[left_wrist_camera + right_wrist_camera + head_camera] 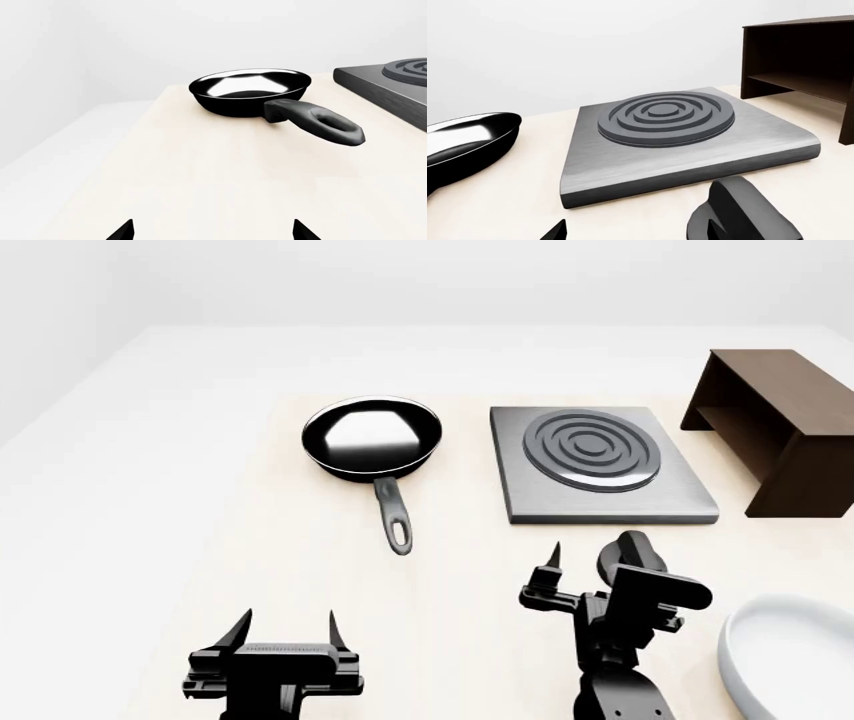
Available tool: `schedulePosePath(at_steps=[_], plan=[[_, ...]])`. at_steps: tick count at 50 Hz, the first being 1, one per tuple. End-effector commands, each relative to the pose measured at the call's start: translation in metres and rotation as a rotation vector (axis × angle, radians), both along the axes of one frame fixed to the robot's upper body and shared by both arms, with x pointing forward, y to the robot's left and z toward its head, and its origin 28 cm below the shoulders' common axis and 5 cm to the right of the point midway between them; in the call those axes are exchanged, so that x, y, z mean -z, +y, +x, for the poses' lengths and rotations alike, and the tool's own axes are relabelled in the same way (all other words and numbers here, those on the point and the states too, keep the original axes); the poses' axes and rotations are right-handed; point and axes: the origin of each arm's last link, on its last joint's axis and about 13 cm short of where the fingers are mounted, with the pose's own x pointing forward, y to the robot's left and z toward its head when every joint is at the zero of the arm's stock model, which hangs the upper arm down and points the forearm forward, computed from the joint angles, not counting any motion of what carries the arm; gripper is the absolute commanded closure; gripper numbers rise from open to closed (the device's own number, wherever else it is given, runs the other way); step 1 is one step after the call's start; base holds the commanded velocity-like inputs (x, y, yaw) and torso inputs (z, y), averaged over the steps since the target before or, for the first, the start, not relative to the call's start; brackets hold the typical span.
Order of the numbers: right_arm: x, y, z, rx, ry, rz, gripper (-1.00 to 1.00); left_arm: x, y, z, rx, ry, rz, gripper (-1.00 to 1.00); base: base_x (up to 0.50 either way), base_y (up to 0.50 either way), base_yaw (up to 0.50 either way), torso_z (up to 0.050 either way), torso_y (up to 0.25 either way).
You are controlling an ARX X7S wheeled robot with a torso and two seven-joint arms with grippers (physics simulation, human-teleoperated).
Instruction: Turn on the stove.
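The stove (601, 465) is a flat grey slab with dark burner rings, right of centre on the table. In the right wrist view the stove (680, 135) lies just ahead. Its separate black round knob (627, 548) sits in front of the slab's near edge. My right gripper (590, 562) is open right behind the knob (740, 212), which stands at one fingertip rather than between the two. My left gripper (288, 622) hangs open over bare table at the lower left, holding nothing. In the left wrist view that gripper (213, 231) shows only two tips, and the stove's corner (387, 85) is far off.
A black frying pan (371, 437) lies left of the stove, its handle (320, 122) pointing toward me. A dark brown wooden box-shelf (781, 430) stands right of the stove. A white bowl's rim (787, 660) shows at the lower right, close to my right arm.
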Motion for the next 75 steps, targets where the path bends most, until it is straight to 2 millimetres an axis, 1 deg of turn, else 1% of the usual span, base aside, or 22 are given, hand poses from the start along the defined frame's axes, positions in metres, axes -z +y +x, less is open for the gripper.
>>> schedulePosePath(at_steps=[1, 12, 19, 34, 51, 66, 75], plan=[[0.004, 0.001, 0.004, 0.000, 0.001, 0.010, -1.00, -0.003, 0.000, 0.003, 0.009, -0.016, -0.017, -1.00, 0.00, 0.00, 0.00, 0.000, 0.000], [0.011, -0.004, 0.015, 0.043, 0.008, 0.054, -1.00, -0.004, 0.000, 0.002, 0.008, -0.017, -0.018, -1.00, 0.00, 0.00, 0.00, 0.000, 0.000], [0.021, -0.006, 0.022, 0.059, 0.035, 0.059, -1.00, -0.003, 0.000, 0.003, 0.007, -0.017, -0.018, -1.00, 0.00, 0.00, 0.00, 0.000, 0.000], [0.021, 0.001, 0.026, 0.039, 0.038, 0.033, -1.00, -0.004, -0.001, 0.001, 0.009, -0.020, -0.016, -1.00, 0.00, 0.00, 0.00, 0.000, 0.000], [0.018, -0.002, 0.026, 0.061, 0.012, 0.054, -1.00, -0.005, -0.001, 0.001, 0.009, -0.020, -0.015, -1.00, 0.00, 0.00, 0.00, 0.000, 0.000], [0.029, -0.006, 0.038, 0.095, 0.054, 0.070, -1.00, -0.003, 0.000, 0.002, 0.008, -0.020, -0.016, -1.00, 0.00, 0.00, 0.00, 0.000, 0.000], [0.029, -0.005, 0.038, 0.094, 0.054, 0.071, -1.00, -0.004, -0.001, 0.001, 0.008, -0.021, -0.016, -1.00, 0.00, 0.00, 0.00, 0.000, 0.000]])
